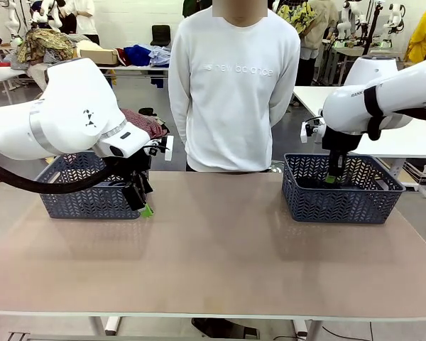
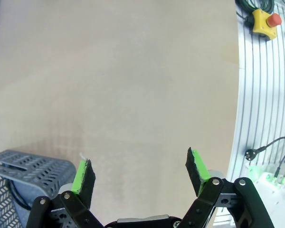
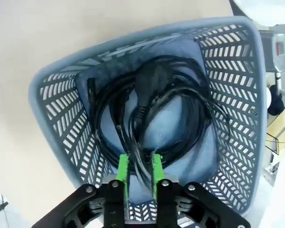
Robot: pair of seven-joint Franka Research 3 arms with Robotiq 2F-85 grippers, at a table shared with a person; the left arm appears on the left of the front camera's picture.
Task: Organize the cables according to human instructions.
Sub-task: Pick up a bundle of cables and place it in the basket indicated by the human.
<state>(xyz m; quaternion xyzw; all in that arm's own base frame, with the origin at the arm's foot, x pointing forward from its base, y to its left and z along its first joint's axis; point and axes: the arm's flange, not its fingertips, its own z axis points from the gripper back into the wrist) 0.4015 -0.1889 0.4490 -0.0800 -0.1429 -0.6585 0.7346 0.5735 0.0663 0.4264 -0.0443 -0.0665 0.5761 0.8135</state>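
A coiled black cable [image 3: 180, 95] with a chunky plug [image 3: 152, 80] lies on the floor of the right grey basket [image 3: 61, 123]. My right gripper [image 3: 140, 173] reaches down into this basket [image 1: 341, 202]. Its green pads [image 3: 123, 171] stand close together with strands of the coil between them. In the front view the right gripper [image 1: 331, 177] hangs inside the basket's left half. My left gripper [image 1: 143, 202] hovers open beside the left grey basket [image 1: 85, 202]. Over bare tabletop its fingers [image 2: 83, 175] hold nothing, the basket's corner [image 2: 28, 166] to one side.
A person in a white sweatshirt [image 1: 234, 85] stands at the far edge between the baskets, hands out of sight. The wide tabletop [image 1: 213, 249] stretches in front of both baskets. Past the table edge sit a yellow stop button [image 2: 263, 23] and loose plugs [image 2: 249, 153].
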